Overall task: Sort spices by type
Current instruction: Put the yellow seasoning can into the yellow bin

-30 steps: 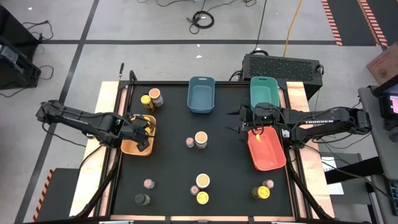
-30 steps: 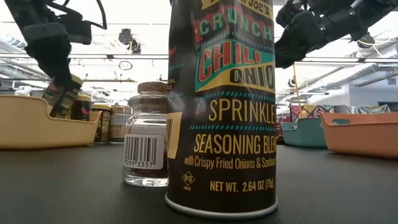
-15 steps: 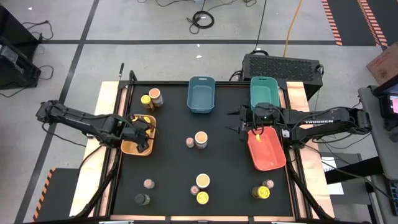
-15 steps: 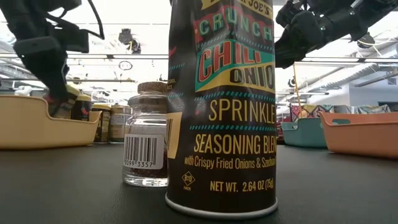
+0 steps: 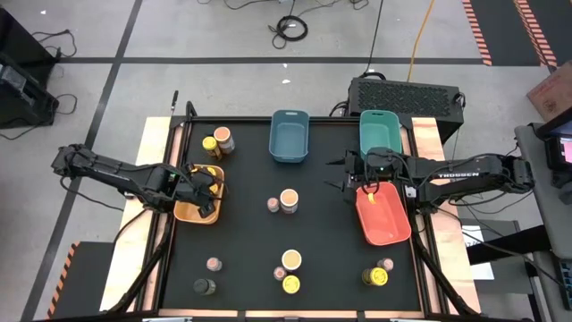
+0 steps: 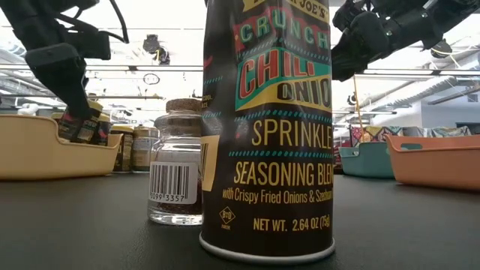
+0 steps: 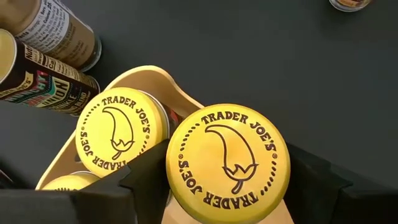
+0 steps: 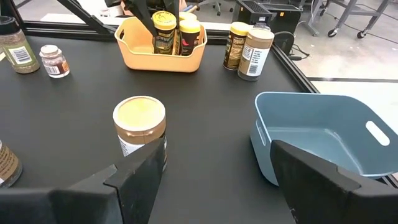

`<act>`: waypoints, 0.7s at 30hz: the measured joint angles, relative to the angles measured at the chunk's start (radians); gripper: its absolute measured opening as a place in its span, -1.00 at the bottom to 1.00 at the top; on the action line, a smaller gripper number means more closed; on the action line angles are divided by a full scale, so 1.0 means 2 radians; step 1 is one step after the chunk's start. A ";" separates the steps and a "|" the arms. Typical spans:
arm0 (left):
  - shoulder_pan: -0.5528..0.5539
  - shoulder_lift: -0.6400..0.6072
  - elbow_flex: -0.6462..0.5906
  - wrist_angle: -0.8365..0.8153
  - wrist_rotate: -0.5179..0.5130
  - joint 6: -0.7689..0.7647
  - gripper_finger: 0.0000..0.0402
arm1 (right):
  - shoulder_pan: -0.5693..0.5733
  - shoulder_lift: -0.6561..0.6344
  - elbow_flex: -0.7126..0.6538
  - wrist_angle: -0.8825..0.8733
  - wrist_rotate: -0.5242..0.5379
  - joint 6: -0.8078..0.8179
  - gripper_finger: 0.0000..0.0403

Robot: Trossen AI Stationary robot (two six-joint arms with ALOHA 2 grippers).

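A black table seen from above holds four rectangular plastic bins and scattered small round spice jars. The left gripper (image 5: 204,190) is lowered into the orange-tan bin (image 5: 182,213) at the table's left edge. Its wrist camera shows its two dark fingers on either side of a yellow-lidded jar (image 7: 227,163) with a chilli drawing on the lid; whether they are gripping it or standing just clear of it I cannot tell. A second yellow-lidded jar (image 7: 122,132) stands just beside it in the same bin, with the edge of a third showing.

Just outside that bin, near the table's far left corner, stand a yellow-lidded jar (image 5: 209,145) and a tan-topped jar (image 5: 223,138), touching or nearly so.

The right gripper (image 5: 356,177) hangs above the table between the red bin (image 5: 386,224) and the teal bin (image 5: 382,131), fingers spread wide and holding nothing. A blue bin (image 5: 290,136) sits at the far middle.

A wide peach-topped jar (image 5: 289,199) stands at the table's centre with a tiny pinkish-topped jar (image 5: 273,205) just beside it. Other jars stand along the near edge.
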 joint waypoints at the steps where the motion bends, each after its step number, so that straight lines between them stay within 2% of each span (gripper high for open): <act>1: 0.000 0.000 0.000 0.000 0.000 -0.002 0.33 | 0.000 0.000 0.000 0.000 0.000 0.000 0.43; 21: 0.000 0.000 0.014 -0.003 0.005 -0.003 0.39 | 0.000 0.000 -0.001 0.005 0.000 0.000 0.43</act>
